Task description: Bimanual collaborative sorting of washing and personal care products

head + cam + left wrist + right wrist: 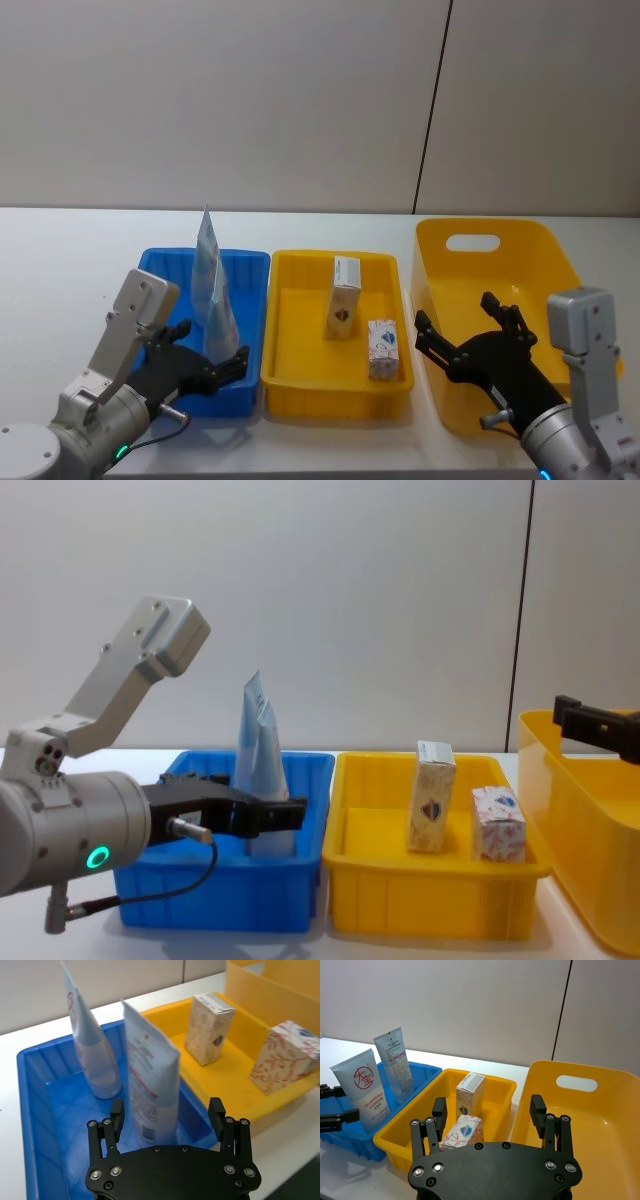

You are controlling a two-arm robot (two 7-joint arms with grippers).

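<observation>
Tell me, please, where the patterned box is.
Head view: the patterned box stands in the middle yellow tray's front right corner, beside the cream carton.

You have bright, even room light from above in every view, and the pale wall (250, 100) behind shows no hot spots. Shadows are soft: a thin dark band lies on the desk (60, 250) along the front of the blue bin (225, 400) and the small yellow bin (335, 400). In the left wrist view the blue bin's floor carries a mild sheen round the far tube (92, 1060), and the screws (115, 1170) on the left hand (167, 1107) glint. A green ring light (97, 858) glows on the left arm (60, 820).
</observation>
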